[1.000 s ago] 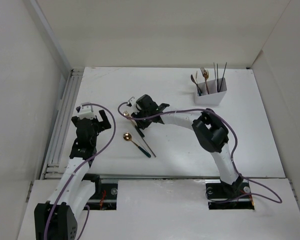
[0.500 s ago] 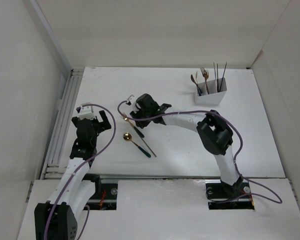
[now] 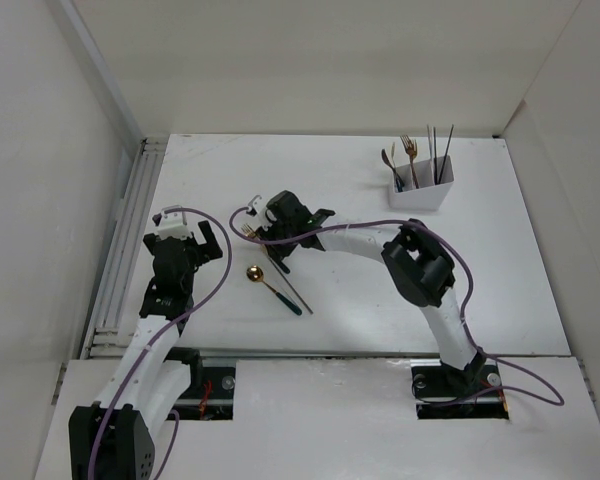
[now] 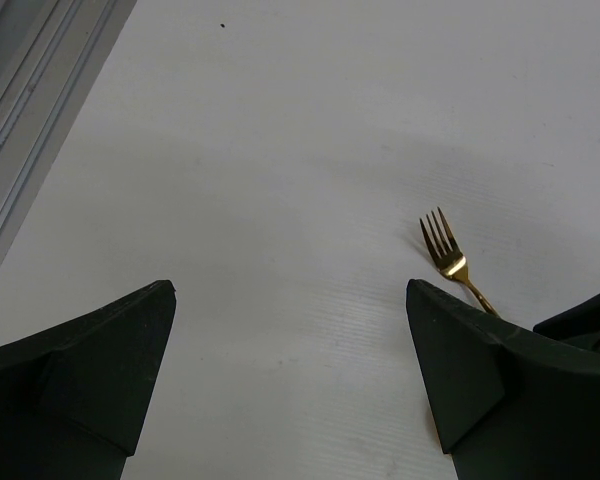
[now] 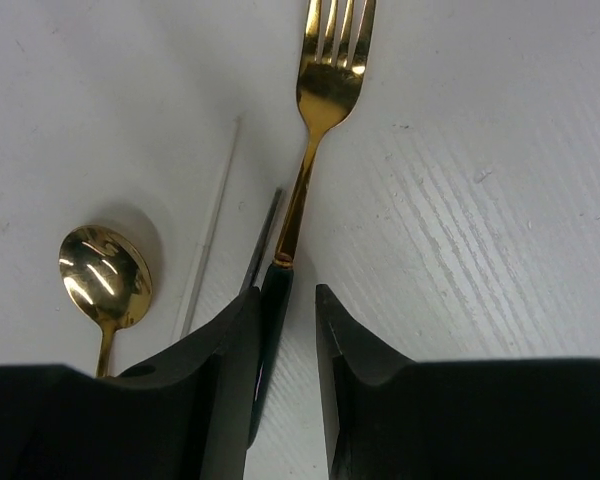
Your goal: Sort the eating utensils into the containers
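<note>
A gold-headed fork [image 5: 325,90] lies flat on the table, and its dark handle runs between my right gripper's [image 5: 288,295] fingers. The handle rests against the left finger, with a gap to the right finger, so the jaws stand partly open around it. In the top view this gripper [image 3: 280,240] is mid-table over the fork [image 3: 247,232]. A gold spoon [image 3: 254,272] and a thin dark chopstick [image 3: 296,291] lie just beside it. The white container [image 3: 420,190] at the back right holds several utensils upright. My left gripper [image 3: 208,240] is wide open and empty, left of the fork [image 4: 445,255].
A pale stick [image 5: 212,230] lies between the spoon [image 5: 105,275] and the dark chopstick [image 5: 264,235]. A metal rail [image 3: 130,230] runs along the table's left edge. White walls close in the back and both sides.
My right gripper has shifted slightly to the left over the fork, and that arm's elbow has moved with it. The left arm has stayed still.
</note>
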Robot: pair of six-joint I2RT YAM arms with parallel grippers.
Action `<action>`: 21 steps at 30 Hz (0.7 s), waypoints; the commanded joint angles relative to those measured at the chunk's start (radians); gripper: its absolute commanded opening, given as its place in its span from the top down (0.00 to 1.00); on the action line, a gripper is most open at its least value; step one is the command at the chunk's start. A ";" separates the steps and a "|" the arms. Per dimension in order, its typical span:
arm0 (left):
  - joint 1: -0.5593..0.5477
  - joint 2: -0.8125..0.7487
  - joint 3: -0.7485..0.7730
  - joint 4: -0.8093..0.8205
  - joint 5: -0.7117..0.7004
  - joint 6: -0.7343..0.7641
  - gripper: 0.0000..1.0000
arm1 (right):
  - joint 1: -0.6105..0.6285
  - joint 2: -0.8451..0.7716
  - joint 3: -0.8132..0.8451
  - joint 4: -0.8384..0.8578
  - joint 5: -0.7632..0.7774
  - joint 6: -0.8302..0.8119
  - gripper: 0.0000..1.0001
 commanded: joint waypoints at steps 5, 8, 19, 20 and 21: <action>0.002 -0.018 -0.008 0.046 0.000 -0.010 0.00 | 0.008 0.027 0.048 -0.064 0.143 -0.014 0.71; 0.002 -0.018 -0.008 0.046 0.000 -0.010 0.00 | 0.008 0.036 0.059 -0.120 0.220 -0.001 0.72; 0.002 -0.018 -0.017 0.046 0.009 -0.010 0.00 | -0.035 -0.054 -0.090 -0.150 0.245 -0.012 0.85; 0.002 -0.018 -0.017 0.046 0.009 -0.010 0.00 | -0.035 -0.063 -0.090 -0.150 0.245 -0.026 0.85; 0.002 -0.018 -0.017 0.055 0.009 -0.010 0.00 | -0.035 -0.063 -0.090 -0.160 0.245 -0.044 0.85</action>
